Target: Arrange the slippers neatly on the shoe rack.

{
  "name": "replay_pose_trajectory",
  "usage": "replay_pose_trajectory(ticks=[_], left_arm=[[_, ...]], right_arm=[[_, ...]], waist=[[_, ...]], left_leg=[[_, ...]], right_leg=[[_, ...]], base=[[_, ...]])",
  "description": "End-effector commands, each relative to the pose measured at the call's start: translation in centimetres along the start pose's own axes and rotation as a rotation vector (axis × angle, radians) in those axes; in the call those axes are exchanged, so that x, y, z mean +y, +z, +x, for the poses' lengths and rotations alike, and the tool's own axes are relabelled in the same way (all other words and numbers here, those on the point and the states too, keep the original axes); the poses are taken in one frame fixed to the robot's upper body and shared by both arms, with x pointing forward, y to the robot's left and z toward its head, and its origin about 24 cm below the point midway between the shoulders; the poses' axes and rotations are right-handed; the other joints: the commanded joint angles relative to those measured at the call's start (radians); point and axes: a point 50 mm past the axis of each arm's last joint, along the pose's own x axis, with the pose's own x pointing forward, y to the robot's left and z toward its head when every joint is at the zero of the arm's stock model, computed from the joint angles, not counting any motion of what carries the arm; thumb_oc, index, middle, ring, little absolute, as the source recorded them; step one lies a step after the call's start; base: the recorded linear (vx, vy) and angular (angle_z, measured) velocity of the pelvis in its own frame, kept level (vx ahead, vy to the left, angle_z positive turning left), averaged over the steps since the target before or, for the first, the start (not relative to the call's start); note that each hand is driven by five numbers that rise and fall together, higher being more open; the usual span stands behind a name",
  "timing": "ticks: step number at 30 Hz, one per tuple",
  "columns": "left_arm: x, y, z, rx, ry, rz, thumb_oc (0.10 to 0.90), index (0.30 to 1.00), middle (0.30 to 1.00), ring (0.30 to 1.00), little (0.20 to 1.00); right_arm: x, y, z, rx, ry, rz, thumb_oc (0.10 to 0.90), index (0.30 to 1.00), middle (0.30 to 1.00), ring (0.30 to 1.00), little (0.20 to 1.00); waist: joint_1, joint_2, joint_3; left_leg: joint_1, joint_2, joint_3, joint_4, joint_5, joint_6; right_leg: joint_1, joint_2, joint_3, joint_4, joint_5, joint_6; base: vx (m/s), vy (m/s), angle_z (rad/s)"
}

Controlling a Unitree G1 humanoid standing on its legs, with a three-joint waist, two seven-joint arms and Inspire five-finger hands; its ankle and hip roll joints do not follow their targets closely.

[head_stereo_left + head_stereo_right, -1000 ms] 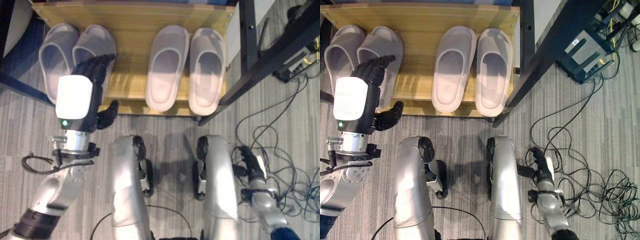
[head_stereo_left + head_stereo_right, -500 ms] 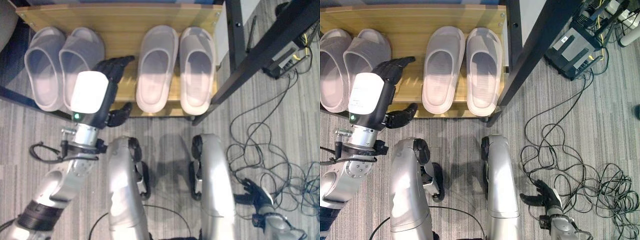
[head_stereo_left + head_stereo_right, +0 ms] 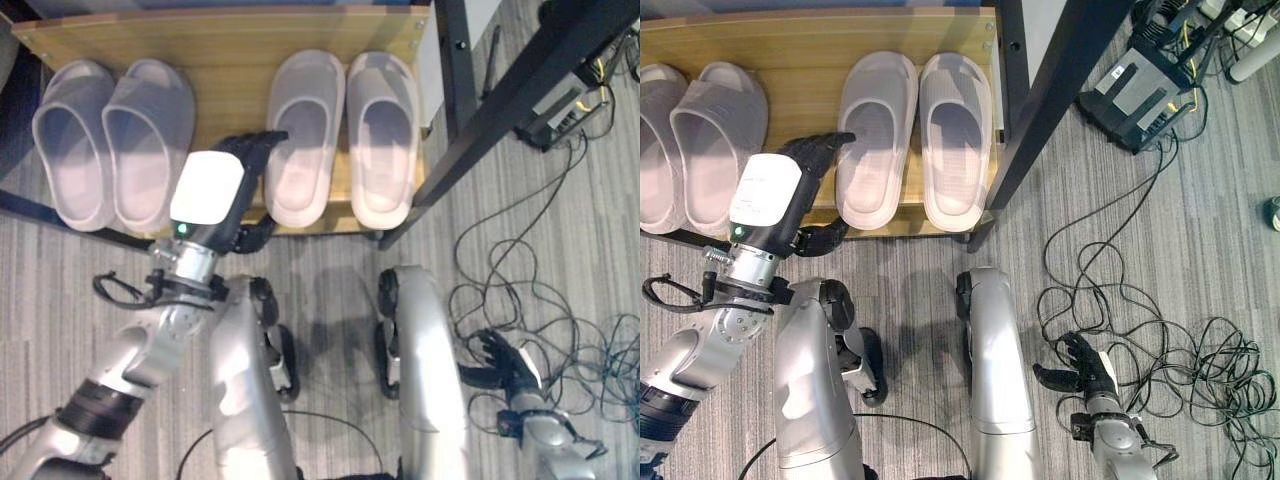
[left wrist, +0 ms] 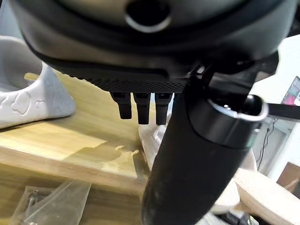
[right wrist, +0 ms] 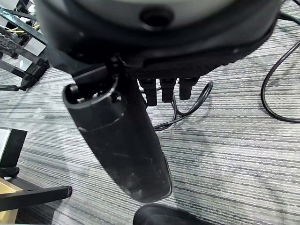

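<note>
A wooden shoe rack (image 3: pixel 232 62) holds two pairs of slippers, toes pointing away from me. The grey pair (image 3: pixel 110 140) lies at the left, the paler pair (image 3: pixel 345 135) at the right, each pair side by side. My left hand (image 3: pixel 218 188) hovers open over the shelf's front edge, with straight fingers reaching the left slipper of the pale pair (image 3: pixel 872 130). In the left wrist view its thumb (image 4: pixel 197 154) stands over the wood (image 4: pixel 70 140), with a slipper (image 4: pixel 28 93) beside it. My right hand (image 3: pixel 1085 372) hangs open low over the carpet at the right, holding nothing.
A black furniture leg (image 3: pixel 500 110) slants down beside the rack's right end. A black box (image 3: pixel 1125 85) and tangled cables (image 3: pixel 560 300) lie on the grey carpet at the right. A clear plastic bag (image 4: pixel 51 201) lies under the shelf.
My left hand has moved right, from over the grey pair to the edge of the pale pair. The whole view has shifted too. The slippers have stayed put.
</note>
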Motion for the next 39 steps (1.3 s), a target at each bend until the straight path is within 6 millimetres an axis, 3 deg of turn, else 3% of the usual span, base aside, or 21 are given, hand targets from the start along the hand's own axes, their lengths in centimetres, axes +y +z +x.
replay_pose_trajectory(ticks=[1, 12, 18, 30, 33, 39], left_arm=[[2.4, 2.9, 3.5, -0.162, 0.175, 0.005, 0.8, 0.9, 0.9, 0.9, 0.9], [2.3, 5.8, 6.0, -0.271, 0.223, -0.021, 0.8, 0.9, 0.9, 0.9, 0.9], [2.4, 5.4, 6.2, -0.255, 0.222, 0.013, 0.8, 0.9, 0.9, 0.9, 0.9], [4.4, 1.0, 3.0, -0.101, 0.345, 0.222, 0.8, 0.9, 0.9, 0.9, 0.9], [4.6, -0.3, 0.9, -0.043, 0.362, 0.236, 0.8, 0.9, 0.9, 0.9, 0.9], [4.9, 0.2, -0.5, -0.05, 0.392, 0.135, 0.8, 0.9, 0.9, 0.9, 0.9]], right_arm=[[-3.5, 1.2, -0.5, -0.08, -0.11, -0.038, 0.8, 0.9, 0.9, 0.9, 0.9], [-2.7, 2.2, 0.3, -0.116, -0.099, -0.052, 0.8, 0.9, 0.9, 0.9, 0.9], [-2.5, 2.0, 0.4, -0.11, -0.103, -0.061, 0.8, 0.9, 0.9, 0.9, 0.9], [-2.5, 0.8, -0.3, -0.082, -0.118, -0.04, 0.8, 0.9, 0.9, 0.9, 0.9], [-2.7, 1.3, 0.0, -0.1, -0.146, -0.046, 0.8, 0.9, 0.9, 0.9, 0.9], [-2.9, 2.0, 0.4, -0.12, -0.174, -0.031, 0.8, 0.9, 0.9, 0.9, 0.9]], waist=[[-0.012, -0.025, -0.027], [-0.024, -0.036, -0.027], [-0.018, -0.033, -0.027], [0.009, -0.028, -0.027], [0.022, -0.03, -0.027], [0.03, -0.024, -0.027]], left_leg=[[0.054, -0.074, -0.078, -0.052, -0.049, 0.102], [0.054, -0.072, -0.079, -0.046, -0.049, 0.1], [0.054, -0.074, -0.077, -0.048, -0.048, 0.099], [0.054, -0.081, -0.069, -0.047, -0.05, 0.099], [0.054, -0.089, -0.06, -0.045, -0.049, 0.097], [0.054, -0.091, -0.056, -0.051, -0.042, 0.094]], right_leg=[[-0.007, -0.066, 0.034, -0.082, 0.037, -0.096], [-0.007, -0.066, 0.036, -0.079, 0.037, -0.093], [-0.007, -0.07, 0.036, -0.079, 0.035, -0.094], [-0.007, -0.068, 0.038, -0.063, 0.033, -0.095], [-0.007, -0.062, 0.047, -0.05, 0.038, -0.097], [-0.007, -0.061, 0.048, -0.054, 0.047, -0.095]], base=[[0.0, 0.0, 0.0], [0.0, 0.0, 0.0], [0.0, 0.0, 0.0], [0.0, 0.0, 0.0], [0.0, 0.0, 0.0], [0.0, 0.002, 0.02]])
